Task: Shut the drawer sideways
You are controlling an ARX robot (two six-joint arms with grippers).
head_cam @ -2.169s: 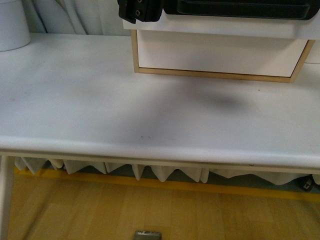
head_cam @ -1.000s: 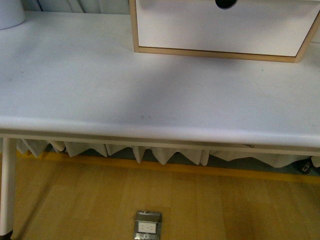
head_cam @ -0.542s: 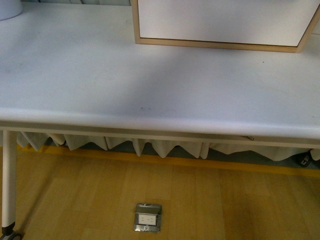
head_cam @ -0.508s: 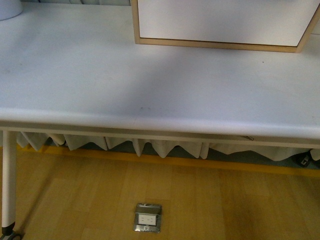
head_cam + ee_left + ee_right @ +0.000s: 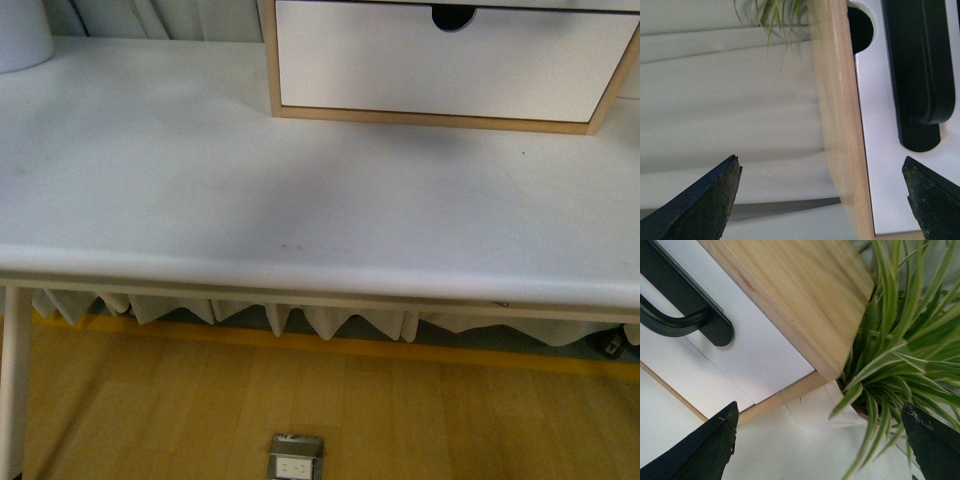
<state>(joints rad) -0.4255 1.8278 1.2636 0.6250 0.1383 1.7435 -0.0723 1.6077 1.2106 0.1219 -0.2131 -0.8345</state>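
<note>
The drawer's white front (image 5: 881, 150) with its long black bar handle (image 5: 912, 70) shows in the left wrist view, beside the cabinet's pale wooden side (image 5: 840, 120). My left gripper (image 5: 820, 162) is open, its fingers straddling that wooden edge at a distance and touching nothing. The right wrist view shows the same handle's other end (image 5: 682, 307), the drawer front (image 5: 755, 352) and the cabinet's other wooden side (image 5: 795, 290). There my right gripper (image 5: 820, 407) is open over the tabletop and holds nothing. The front view shows only a sliver of the drawer and not the grippers.
The front view shows a white table (image 5: 250, 200) with the cabinet's plain lower drawer front (image 5: 450, 70) and its notch (image 5: 453, 15) at the back. A white cylinder (image 5: 22, 35) stands back left. A spider plant (image 5: 900, 365) crowds the cabinet's right corner.
The front view tipped down and came back up, so the lower front's notch shows again. The black handle and gripper seen at its top edge 2.2 s ago are out of frame.
</note>
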